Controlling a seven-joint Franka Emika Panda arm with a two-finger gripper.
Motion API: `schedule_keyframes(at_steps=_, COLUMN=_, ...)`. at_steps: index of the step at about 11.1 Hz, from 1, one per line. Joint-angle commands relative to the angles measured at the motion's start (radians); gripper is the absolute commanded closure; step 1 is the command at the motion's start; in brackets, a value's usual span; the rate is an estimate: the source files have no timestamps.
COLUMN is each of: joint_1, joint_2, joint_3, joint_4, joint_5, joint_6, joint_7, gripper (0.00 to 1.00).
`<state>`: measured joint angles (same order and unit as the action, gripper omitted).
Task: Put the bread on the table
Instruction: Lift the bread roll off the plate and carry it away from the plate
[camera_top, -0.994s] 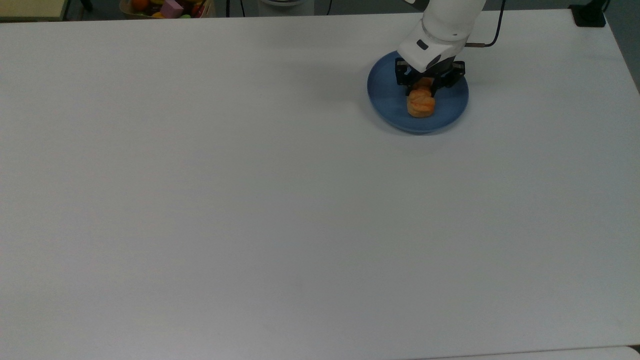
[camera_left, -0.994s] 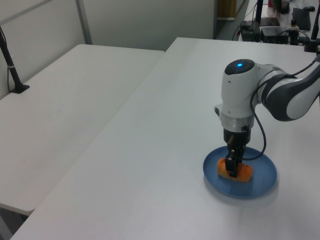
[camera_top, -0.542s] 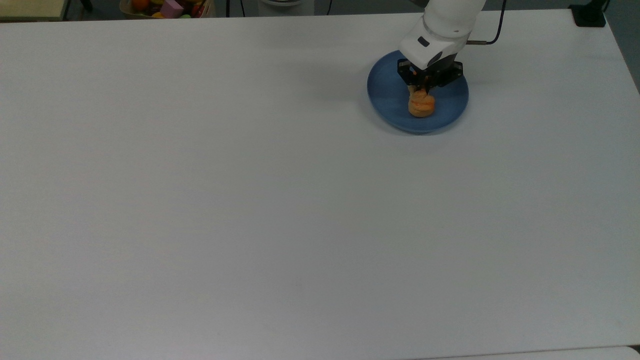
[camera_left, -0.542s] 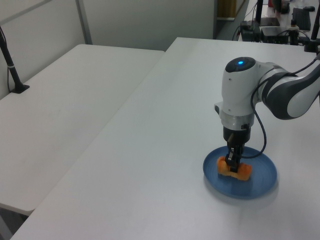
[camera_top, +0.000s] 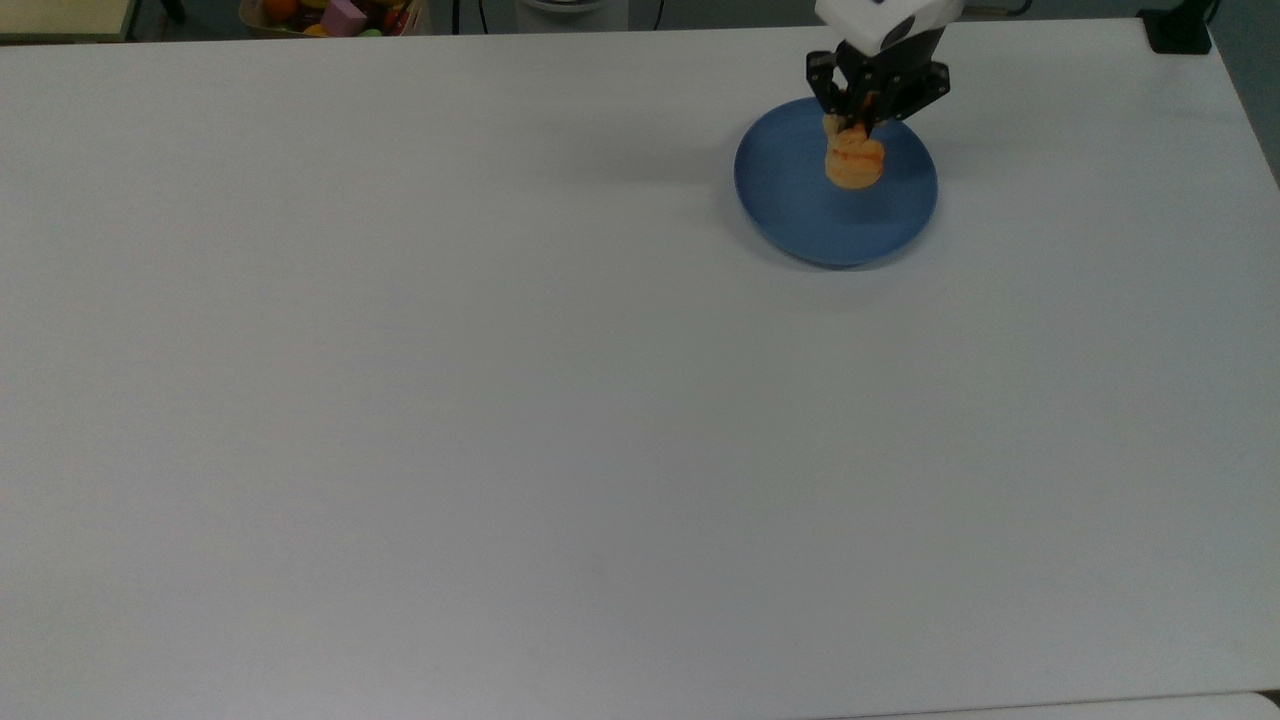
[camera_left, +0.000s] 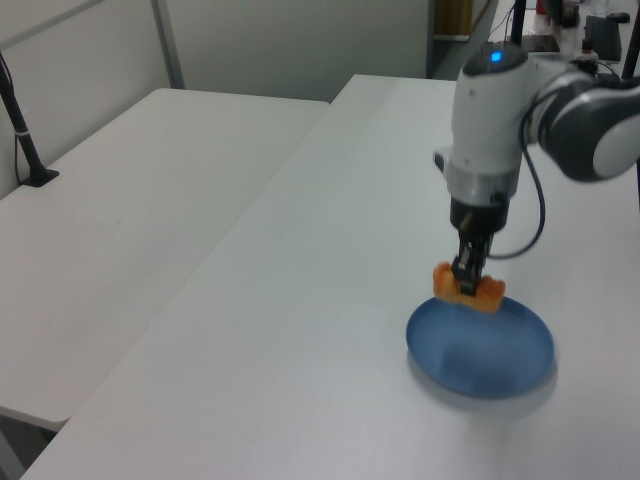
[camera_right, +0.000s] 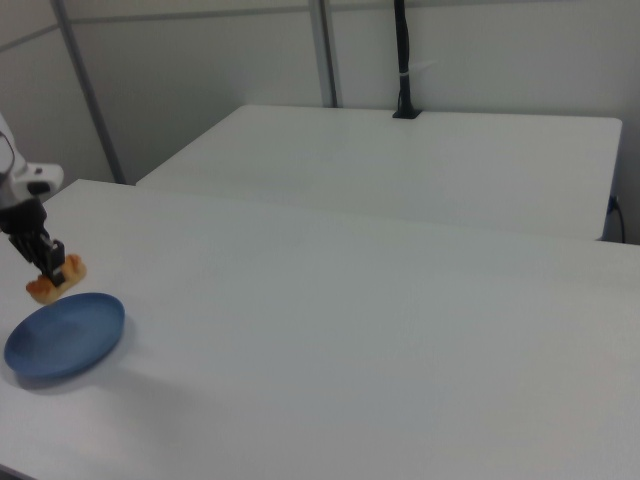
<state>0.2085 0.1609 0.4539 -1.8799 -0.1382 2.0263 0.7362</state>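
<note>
The bread (camera_top: 854, 160) (camera_left: 470, 292) (camera_right: 54, 281), a small golden-orange roll, hangs in the air above the round blue plate (camera_top: 800, 205) (camera_left: 480, 345) (camera_right: 65, 333). My gripper (camera_top: 866, 122) (camera_left: 464, 282) (camera_right: 50, 274) is shut on the bread from above, fingers pointing down. The plate lies bare on the white table (camera_top: 500, 400) (camera_left: 300, 330) (camera_right: 350, 340), near the far right in the top view.
A bin of colourful toys (camera_top: 335, 15) stands beyond the table's far edge at the top view's upper left. A black mount (camera_top: 1180, 30) sits at the far right corner. A second white table (camera_left: 110, 230) (camera_right: 400, 160) stands alongside.
The gripper closed on the bread on the plate and rose, lifting it clear of the plate. The plate has stayed in place.
</note>
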Motion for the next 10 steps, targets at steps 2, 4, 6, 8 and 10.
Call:
schedule_keyframes(at_steps=2, joint_1=-0.003, joint_2=-0.037, joint_3=-0.014, joint_4=0.125, joint_5=-0.003, joint_6=-0.15, joint_7=-0.056, gripper=0.85)
schedule_keyframes(at_steps=4, joint_1=-0.043, joint_2=-0.07, joint_3=-0.03, joint_4=0.127, joint_5=0.003, joint_6=-0.194, joint_7=-0.15, gripper=0.85)
schedule_keyframes(at_steps=6, joint_1=-0.049, joint_2=-0.118, joint_3=-0.133, joint_4=0.127, joint_5=0.067, joint_6=-0.231, joint_7=-0.295, gripper=0.85)
schedule_keyframes(at_steps=8, joint_1=-0.049, joint_2=-0.152, joint_3=-0.26, joint_4=0.128, joint_5=0.112, joint_6=-0.264, joint_7=-0.453, gripper=0.85)
schedule_keyframes(at_steps=10, joint_1=-0.049, joint_2=-0.152, joint_3=-0.378, joint_4=0.13, joint_5=0.112, joint_6=-0.27, joint_7=-0.576, gripper=0.85)
